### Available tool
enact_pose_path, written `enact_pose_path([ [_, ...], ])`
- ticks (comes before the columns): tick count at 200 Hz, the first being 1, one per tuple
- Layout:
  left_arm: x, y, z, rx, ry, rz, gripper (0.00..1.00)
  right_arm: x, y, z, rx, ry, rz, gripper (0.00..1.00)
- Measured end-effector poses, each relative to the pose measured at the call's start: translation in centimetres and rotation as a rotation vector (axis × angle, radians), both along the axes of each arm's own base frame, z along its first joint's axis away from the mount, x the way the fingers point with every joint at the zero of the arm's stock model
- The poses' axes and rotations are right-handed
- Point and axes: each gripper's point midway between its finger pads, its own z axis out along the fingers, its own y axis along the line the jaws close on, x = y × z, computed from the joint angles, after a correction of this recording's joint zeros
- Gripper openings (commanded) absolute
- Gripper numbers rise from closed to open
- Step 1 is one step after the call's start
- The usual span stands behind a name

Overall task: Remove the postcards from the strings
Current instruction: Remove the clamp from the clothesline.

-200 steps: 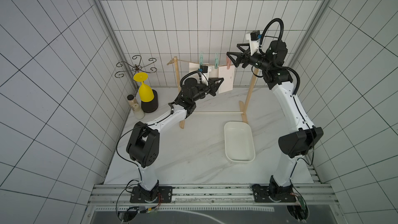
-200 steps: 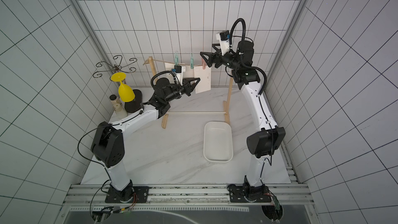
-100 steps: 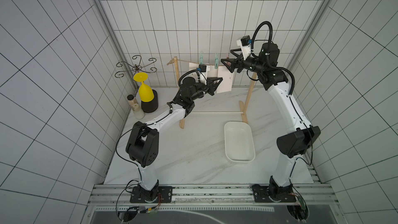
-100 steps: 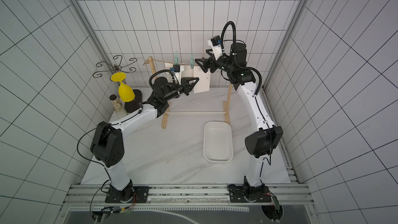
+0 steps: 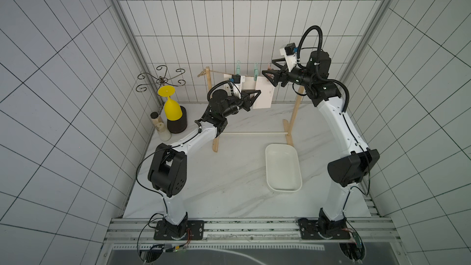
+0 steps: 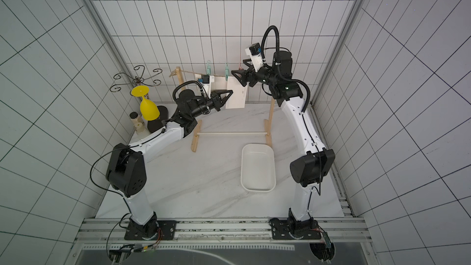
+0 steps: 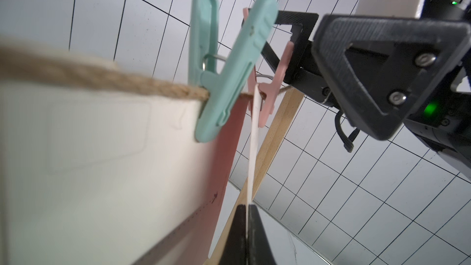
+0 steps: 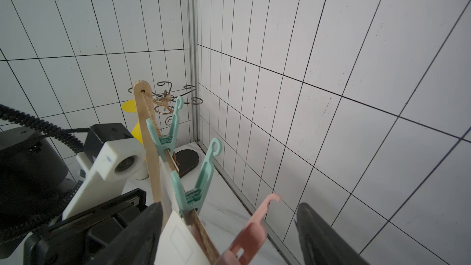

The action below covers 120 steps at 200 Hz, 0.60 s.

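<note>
1. Both top views are showing a wooden frame (image 5: 295,108) standing at the far side of the table (image 5: 229,174), with the rope (image 5: 218,72) running between the tops of its two posts.
2. The rightmost postcard (image 5: 265,96) (image 6: 237,98) is hanging from the rope near the right post, and a pink peg (image 8: 251,228) is pinning it there.
3. The left end effector (image 5: 256,95) is reaching in from the left and is clamped together on that card's lower left edge. The left wrist view is showing the black fingertips (image 7: 239,235) pinching the card, which is seen edge-on.
4. The right end effector (image 8: 230,225) is hovering at rope height on the right. Its jaws are standing apart, one on each side of the pink peg's handles, and a gap is showing between the peg and the finger on the wall side.
5. Two teal pegs (image 8: 196,187) (image 8: 165,136) are sitting on the rope further left. The one nearer the pink peg is gripping a cream postcard (image 7: 102,161).
6. A white tray (image 5: 283,189) is lying on the table just near of the right post's foot, well apart from the hanging cards.
7. A yellow glass (image 5: 172,109) is hanging upside down at the far left.
</note>
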Motion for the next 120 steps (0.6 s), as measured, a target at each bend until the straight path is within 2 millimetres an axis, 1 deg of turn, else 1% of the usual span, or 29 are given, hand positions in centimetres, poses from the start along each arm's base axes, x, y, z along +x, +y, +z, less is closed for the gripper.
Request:
enact_pose_path([
  [39,-0.03,0.30,0.46,-0.013,0.001,-0.014,0.00,-0.28,0.21,-0.16,-0.008,-0.007,0.021,0.76],
  [63,-0.04,0.42,0.51,-0.018,0.005,-0.022,0.00,-0.45,0.39,-0.62,-0.012,0.001,0.038,0.73],
  [91,-0.18,0.39,0.49,-0.019,0.011,-0.034,0.00,-0.49,0.46,-0.91,-0.013,0.003,0.048,0.68],
  [120,-0.22,0.43,0.47,-0.020,0.015,-0.039,0.00,-0.75,-0.14,-0.62,-0.002,-0.006,0.061,0.66],
])
